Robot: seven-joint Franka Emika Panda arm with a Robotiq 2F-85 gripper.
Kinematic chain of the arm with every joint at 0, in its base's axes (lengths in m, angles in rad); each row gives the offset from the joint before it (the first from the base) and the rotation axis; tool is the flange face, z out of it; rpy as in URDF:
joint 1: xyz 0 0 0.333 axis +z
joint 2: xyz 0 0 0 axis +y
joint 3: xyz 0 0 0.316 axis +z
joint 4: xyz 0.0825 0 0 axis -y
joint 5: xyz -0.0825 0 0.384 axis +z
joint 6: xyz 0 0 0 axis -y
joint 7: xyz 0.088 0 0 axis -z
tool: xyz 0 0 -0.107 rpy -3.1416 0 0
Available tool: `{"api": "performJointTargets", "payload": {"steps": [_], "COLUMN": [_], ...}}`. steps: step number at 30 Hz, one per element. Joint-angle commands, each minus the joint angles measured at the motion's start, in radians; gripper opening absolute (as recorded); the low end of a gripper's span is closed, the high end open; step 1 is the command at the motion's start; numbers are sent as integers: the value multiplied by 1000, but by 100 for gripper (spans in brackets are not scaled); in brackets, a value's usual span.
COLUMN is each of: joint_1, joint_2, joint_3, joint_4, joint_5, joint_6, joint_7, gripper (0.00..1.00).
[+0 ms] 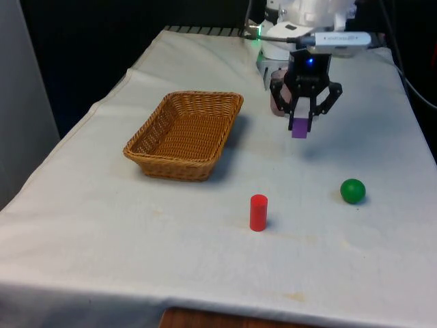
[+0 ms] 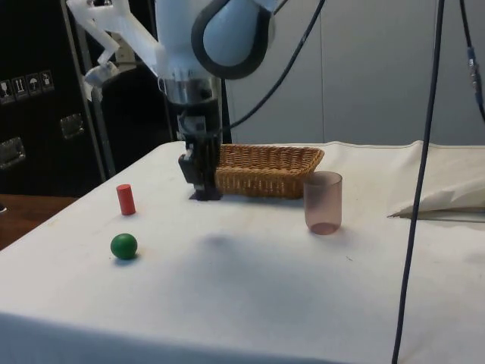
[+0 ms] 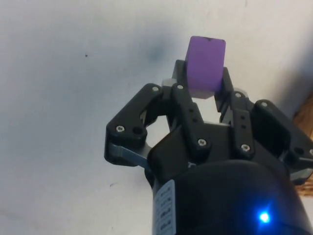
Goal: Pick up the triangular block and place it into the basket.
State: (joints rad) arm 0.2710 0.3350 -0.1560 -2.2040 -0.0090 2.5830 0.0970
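My black gripper (image 1: 301, 124) is shut on a purple block (image 1: 300, 128), which hangs a little above the white cloth. In the wrist view the purple block (image 3: 206, 65) sits clamped between the two fingers, its far end sticking out past them. The woven wicker basket (image 1: 154, 166) stands on the table towards the front view's left of the gripper, with a gap of cloth between them. In the side view the gripper (image 2: 203, 189) hangs just in front of the basket (image 2: 267, 180), and the block shows there only as a dark shape at the fingertips.
A red cylinder (image 1: 258, 212) stands upright nearer the table's front edge. A green ball (image 1: 353, 190) lies towards the front view's right. A translucent pinkish cup (image 2: 323, 202) stands behind the gripper near the robot's base. A folded cloth (image 2: 443, 199) lies at the side view's right.
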Motion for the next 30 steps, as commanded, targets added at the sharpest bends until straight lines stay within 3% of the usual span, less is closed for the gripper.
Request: {"api": "performJointTargets", "payload": {"steps": [1, 14, 20, 22, 23, 24, 30], "joint_1": [1, -3, -14, -16, -10, -16, -20], "joint_2": [-20, -103, -125, -126, -121, -126, -122], "joint_3": [-6, -28, -64, -76, -79, -81, -116], "joint_4": [-3, 1, -4, -6, 0, -7, -18], "joint_5": [-8, 0, 2, 5, 1, 7, 13], "joint_6": [-19, -94, -104, -101, -105, -99, -93], "joint_7": [-1, -33, -80, -95, -87, -101, -141], "gripper": [33, 33, 33, 33, 33, 33, 33]}}
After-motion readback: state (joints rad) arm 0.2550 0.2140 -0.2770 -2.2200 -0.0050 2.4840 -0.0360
